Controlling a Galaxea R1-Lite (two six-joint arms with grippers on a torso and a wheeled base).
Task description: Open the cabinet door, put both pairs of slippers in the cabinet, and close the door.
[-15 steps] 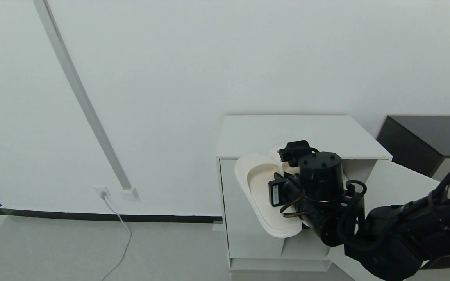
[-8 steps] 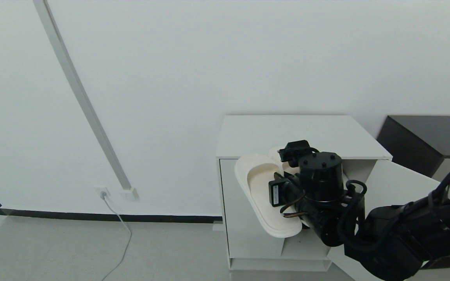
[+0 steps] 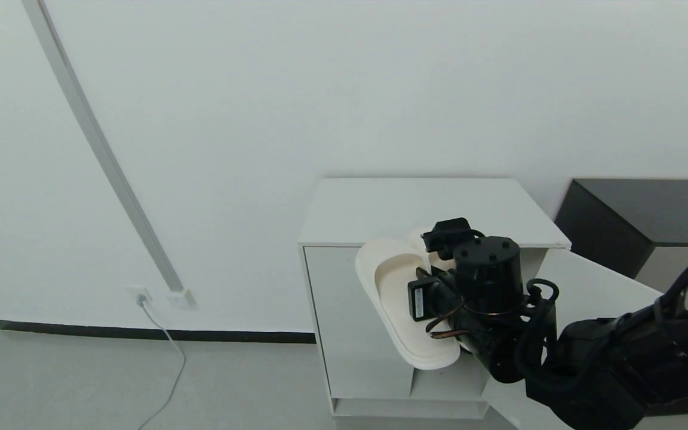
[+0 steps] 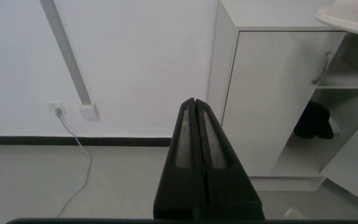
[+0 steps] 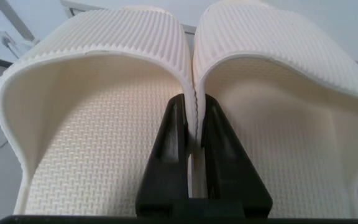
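Head view — right gripper [image 5: 191, 107] pinches slippers [image 3: 396, 294] before closed cabinet panel [image 3: 350, 325].

View has shifted; slippers [image 3: 393, 286] now nearer cabinet [image 3: 415, 206] opening

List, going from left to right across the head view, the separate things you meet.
wall socket → cream slippers → dark unit. The white cabinet and its open door overlap these, so they are left out.
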